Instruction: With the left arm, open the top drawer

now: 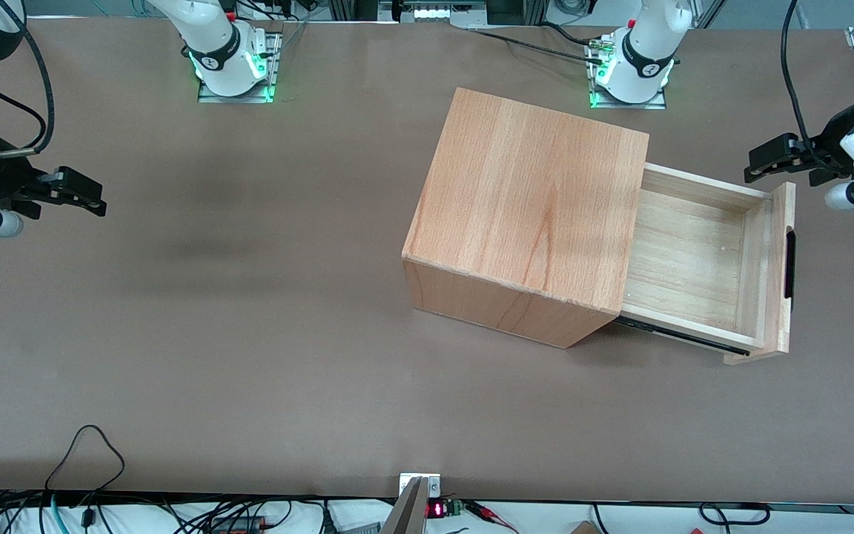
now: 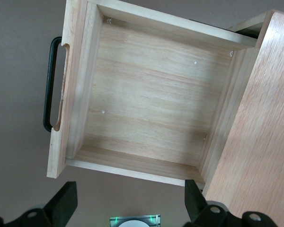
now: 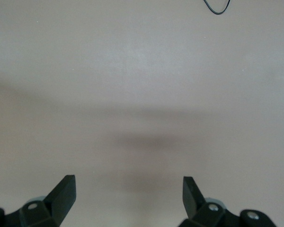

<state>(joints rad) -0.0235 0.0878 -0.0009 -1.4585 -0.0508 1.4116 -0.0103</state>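
The top drawer (image 1: 701, 256) is standing well out of the cabinet (image 1: 531, 215), its inside bare. The gripper (image 1: 757, 165) is hanging spread wide and empty, above the tabletop (image 1: 249, 297), clear of the handle (image 1: 789, 263) below it. Judgement: the pull looks complete. Any withdrawal should go straight up and away, avoiding the front panel.

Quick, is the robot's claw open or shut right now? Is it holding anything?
Left gripper: open, holding nothing, up above the pulled-out top drawer, clear of its black handle.
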